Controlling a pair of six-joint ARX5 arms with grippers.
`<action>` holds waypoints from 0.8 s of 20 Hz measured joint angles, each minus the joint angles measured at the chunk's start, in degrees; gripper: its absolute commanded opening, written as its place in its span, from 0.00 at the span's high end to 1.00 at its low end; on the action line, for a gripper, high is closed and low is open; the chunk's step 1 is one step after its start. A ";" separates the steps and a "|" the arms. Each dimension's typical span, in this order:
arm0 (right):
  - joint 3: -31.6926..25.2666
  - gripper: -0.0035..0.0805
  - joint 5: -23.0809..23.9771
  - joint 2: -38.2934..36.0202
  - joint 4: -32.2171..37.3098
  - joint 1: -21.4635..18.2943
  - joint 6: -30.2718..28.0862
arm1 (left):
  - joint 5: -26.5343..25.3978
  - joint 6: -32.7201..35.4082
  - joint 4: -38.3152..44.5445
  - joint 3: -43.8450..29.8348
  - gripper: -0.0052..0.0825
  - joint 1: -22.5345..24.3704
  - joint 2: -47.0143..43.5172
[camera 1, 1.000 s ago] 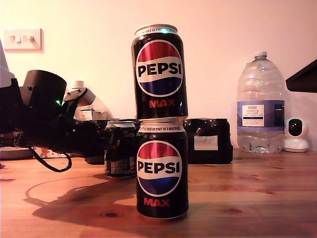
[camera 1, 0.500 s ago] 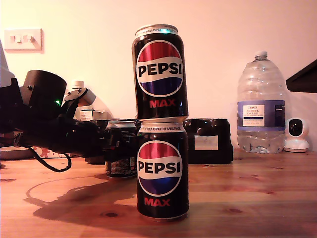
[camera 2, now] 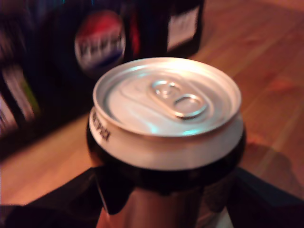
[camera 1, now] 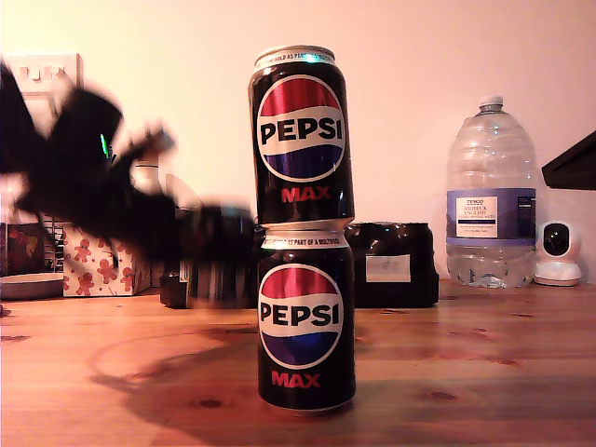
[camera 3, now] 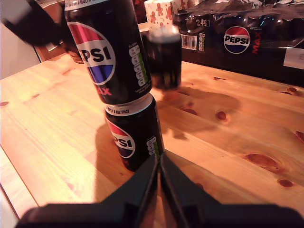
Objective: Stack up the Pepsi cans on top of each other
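Since earlier: third can (camera 2: 166, 137) lifted, clamped in my first gripper (camera 2: 166, 204) | two cans (camera 1: 303, 228) stacked; third left | my second gripper (camera 3: 160, 190) closed, empty

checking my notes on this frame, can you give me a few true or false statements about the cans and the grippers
1. Two Pepsi cans stand stacked, the top can on the bottom can. True.
2. My first gripper is empty. False: it is shut on a third can.
3. My second gripper holds the bottom can. False: its jaws are shut together on nothing, short of that can.
4. A water bottle stands at the exterior view's right. True.
5. The third can rests on the stack. False: it is held beside the stack, blurred.
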 measured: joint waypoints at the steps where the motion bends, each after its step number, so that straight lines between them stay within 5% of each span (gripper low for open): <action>1: 0.00 0.97 -0.02 0.00 0.00 0.00 0.00 | 0.04 0.55 -1.14 0.00 0.59 0.00 -2.27; 16: 0.00 0.97 -0.02 -0.02 -6.84 0.00 0.00 | 0.48 1.57 -19.34 0.00 0.59 0.00 -23.26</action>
